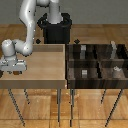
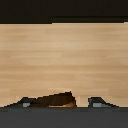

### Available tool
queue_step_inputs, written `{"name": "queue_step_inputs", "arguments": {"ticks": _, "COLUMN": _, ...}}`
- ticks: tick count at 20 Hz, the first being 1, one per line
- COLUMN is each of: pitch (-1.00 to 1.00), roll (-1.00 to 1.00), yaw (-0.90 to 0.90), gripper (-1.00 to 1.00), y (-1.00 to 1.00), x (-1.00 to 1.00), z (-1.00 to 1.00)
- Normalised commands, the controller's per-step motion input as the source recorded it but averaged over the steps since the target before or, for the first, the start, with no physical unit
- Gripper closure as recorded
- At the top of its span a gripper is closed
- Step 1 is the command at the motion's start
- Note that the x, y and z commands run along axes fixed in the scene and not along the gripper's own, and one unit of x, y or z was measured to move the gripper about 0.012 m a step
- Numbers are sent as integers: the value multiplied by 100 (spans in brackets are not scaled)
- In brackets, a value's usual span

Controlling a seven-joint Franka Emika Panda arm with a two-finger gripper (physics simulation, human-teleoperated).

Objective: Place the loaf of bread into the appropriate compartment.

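Jaws are standing spread around the loaf of bread (image 2: 57,99), which is lying on the light wooden tray (image 1: 45,62) at the exterior view's left; grip not confirmed. I am judging it light and rigid, best pinched across its short sides. My gripper (image 1: 13,71) is sitting well apart from the compartment (image 1: 85,73).

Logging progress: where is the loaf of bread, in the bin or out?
Out. The loaf of bread lies on the light wooden tray, between the pincer fingertips, apart from the dark bin.

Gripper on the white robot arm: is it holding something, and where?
The gripper has the small tan-brown loaf of bread between its fingertips, by the loaf's ends, low over the light-tan wooden tray. A firm hold cannot be told.
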Motion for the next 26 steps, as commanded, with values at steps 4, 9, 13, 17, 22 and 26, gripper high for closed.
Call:
{"name": "queue_step_inputs", "arguments": {"ticks": 4, "pitch": 0, "roll": 0, "yaw": 0, "gripper": 100, "y": 0, "x": 0, "z": 25}}
{"name": "queue_step_inputs", "arguments": {"ticks": 9, "pitch": 0, "roll": 0, "yaw": 0, "gripper": 100, "y": 0, "x": 0, "z": 100}}
{"name": "queue_step_inputs", "arguments": {"ticks": 13, "pitch": 0, "roll": 0, "yaw": 0, "gripper": 100, "y": 0, "x": 0, "z": 100}}
{"name": "queue_step_inputs", "arguments": {"ticks": 17, "pitch": 0, "roll": 0, "yaw": 0, "gripper": 100, "y": 58, "x": 0, "z": 25}}
{"name": "queue_step_inputs", "arguments": {"ticks": 22, "pitch": 0, "roll": 0, "yaw": 0, "gripper": 100, "y": 100, "x": 0, "z": 0}}
{"name": "queue_step_inputs", "arguments": {"ticks": 26, "pitch": 0, "roll": 0, "yaw": 0, "gripper": 100, "y": 100, "x": 0, "z": 0}}
